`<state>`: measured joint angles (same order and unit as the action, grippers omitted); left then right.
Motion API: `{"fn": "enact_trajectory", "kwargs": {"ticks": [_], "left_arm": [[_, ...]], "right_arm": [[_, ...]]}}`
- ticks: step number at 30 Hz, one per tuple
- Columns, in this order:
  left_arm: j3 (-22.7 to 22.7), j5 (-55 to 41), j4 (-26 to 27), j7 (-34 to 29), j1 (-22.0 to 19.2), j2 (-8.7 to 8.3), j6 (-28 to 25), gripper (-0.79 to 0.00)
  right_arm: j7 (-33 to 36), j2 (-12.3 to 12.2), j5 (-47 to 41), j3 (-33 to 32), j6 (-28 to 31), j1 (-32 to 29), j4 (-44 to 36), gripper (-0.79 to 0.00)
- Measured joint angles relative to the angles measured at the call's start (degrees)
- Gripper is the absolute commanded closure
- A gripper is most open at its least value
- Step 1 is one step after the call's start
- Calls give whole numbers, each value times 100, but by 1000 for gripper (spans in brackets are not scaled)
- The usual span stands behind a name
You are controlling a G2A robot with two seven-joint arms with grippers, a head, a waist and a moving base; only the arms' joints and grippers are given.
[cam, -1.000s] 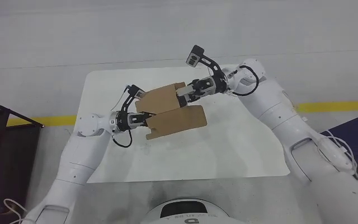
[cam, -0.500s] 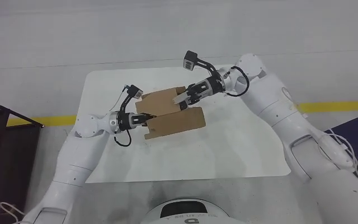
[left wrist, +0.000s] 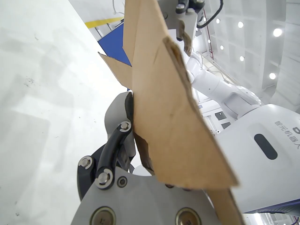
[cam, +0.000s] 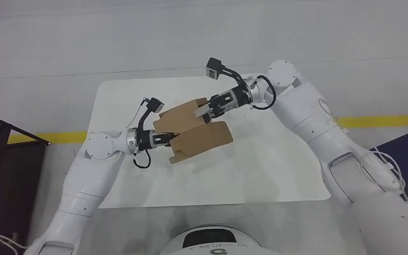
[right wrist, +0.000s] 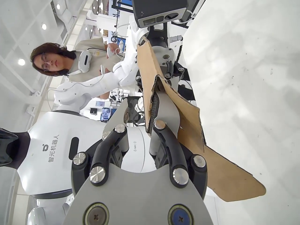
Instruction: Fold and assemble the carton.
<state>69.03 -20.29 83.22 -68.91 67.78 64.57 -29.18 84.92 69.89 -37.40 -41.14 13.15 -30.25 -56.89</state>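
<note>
The brown carton (cam: 197, 137) is a partly flattened cardboard box held above the middle of the white table (cam: 268, 172). My left gripper (cam: 167, 136) is at its near-left corner, shut on a flap; in the left wrist view the carton (left wrist: 164, 118) covers one finger (left wrist: 127, 108). My right gripper (cam: 204, 112) is at the far edge. It stands open (right wrist: 143, 111), with one finger (right wrist: 166, 111) tucked between two layers of the carton (right wrist: 187, 122) and the other finger (right wrist: 118, 118) outside, apart from the cardboard.
The table has bare room on every side of the carton. A black frame (cam: 13, 159) stands off the table's left edge, and a yellow floor line (cam: 376, 120) runs behind.
The carton has turned a little counterclockwise. The right gripper followed its far edge leftward; the left gripper shifted slightly toward me, still holding.
</note>
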Motion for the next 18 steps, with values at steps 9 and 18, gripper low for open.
{"fn": "enact_trajectory", "kwargs": {"ticks": [9,18], "left_arm": [[-36,186,42,244,-6,-24,-63,0],[45,435,-51,791,13,-49,-33,0]], "right_arm": [[190,85,196,77,-118,136,151,0],[312,-8,-142,-293,62,-25,73,0]]}}
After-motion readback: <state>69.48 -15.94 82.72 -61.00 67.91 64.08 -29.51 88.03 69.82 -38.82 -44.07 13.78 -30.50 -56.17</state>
